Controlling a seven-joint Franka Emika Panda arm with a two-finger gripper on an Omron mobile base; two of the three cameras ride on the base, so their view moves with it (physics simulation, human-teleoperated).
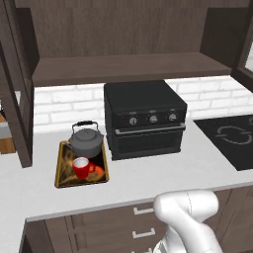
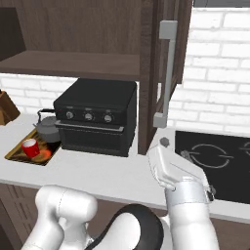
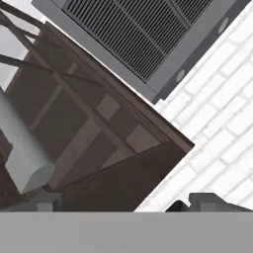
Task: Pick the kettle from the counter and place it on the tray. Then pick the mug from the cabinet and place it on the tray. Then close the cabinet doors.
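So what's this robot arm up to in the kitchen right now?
It's tidying up. The kettle and the red mug already sit on the tray on the counter. The wall cabinet above is open, and the arm has raised its gripper, jaws open and holding nothing, beside the right cabinet door with its grey bar handle. It probably means to close the doors next.

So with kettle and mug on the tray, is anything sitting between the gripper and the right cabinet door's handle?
Nothing visible does. The gripper is open and sits just below the grey bar handle of the open right cabinet door. The toaster oven stands off to the left, clear of that path.
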